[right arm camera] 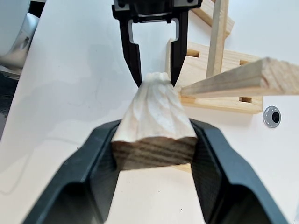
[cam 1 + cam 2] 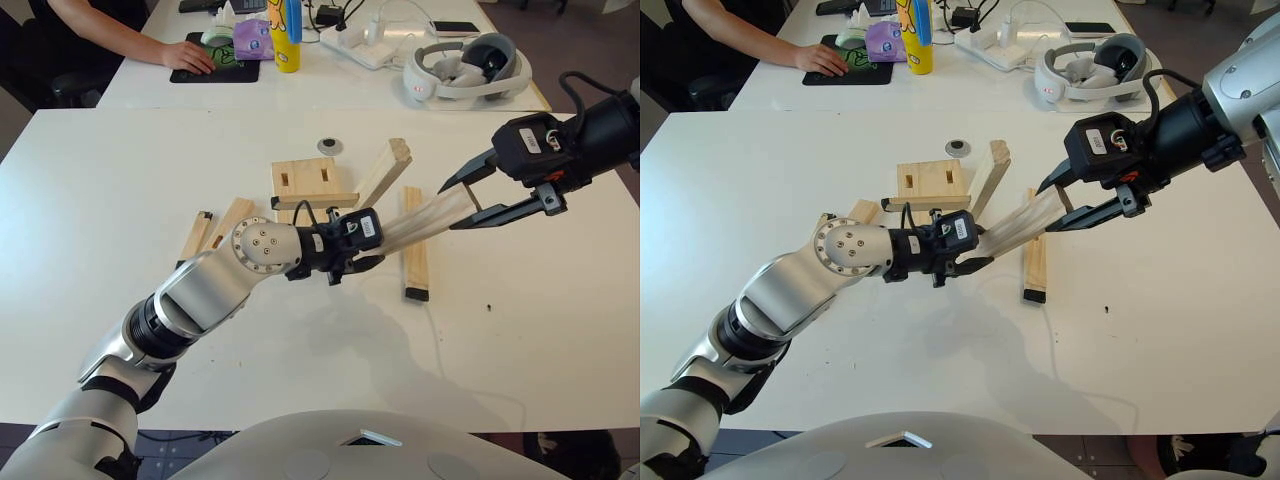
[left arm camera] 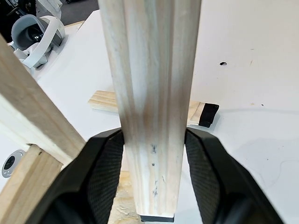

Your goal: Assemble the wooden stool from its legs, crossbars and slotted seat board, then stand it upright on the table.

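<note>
Here, wooden leg (image 2: pixel 425 221), left jaws clamping one end, right jaws the other.

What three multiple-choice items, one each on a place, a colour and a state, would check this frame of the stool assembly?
1. Where is the slotted seat board?
A. Flat on the table, beyond the left pincer
B. Raised in the air
C. On the far desk

2. What colour is the end cap of the leg lying flat?
A. Red
B. Black
C. Blue

3. How is the raised wooden piece held?
A. By the left pincer and the right pincer, one at each end
B. By the left pincer alone
C. Not held at all

Answers: 1 A, the board rests on the tabletop behind the left arm's wrist. 2 B, the tip nearest the robot is black. 3 A, each wrist view shows fingers clamped on the wood.
</note>
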{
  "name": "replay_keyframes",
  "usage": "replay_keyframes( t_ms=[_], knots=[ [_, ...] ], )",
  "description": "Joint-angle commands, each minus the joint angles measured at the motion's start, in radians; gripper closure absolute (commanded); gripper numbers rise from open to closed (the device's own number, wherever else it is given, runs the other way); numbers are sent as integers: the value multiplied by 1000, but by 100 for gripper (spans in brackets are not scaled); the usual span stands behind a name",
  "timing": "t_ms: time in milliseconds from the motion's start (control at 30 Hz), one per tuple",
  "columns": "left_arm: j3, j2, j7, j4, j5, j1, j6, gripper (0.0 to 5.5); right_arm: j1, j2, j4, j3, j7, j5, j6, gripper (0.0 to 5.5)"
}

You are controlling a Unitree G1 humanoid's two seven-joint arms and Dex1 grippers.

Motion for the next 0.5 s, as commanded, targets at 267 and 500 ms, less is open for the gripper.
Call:
replay_keyframes(
  t_ms=[267,500],
  knots=[
    [18,-3,-4,13,10,2,24,240,-28,9,2,-6,4,8,-3,349],
    [16,-23,-5,9,0,8,30,265,-32,15,4,-5,4,8,1,349]
  ],
)
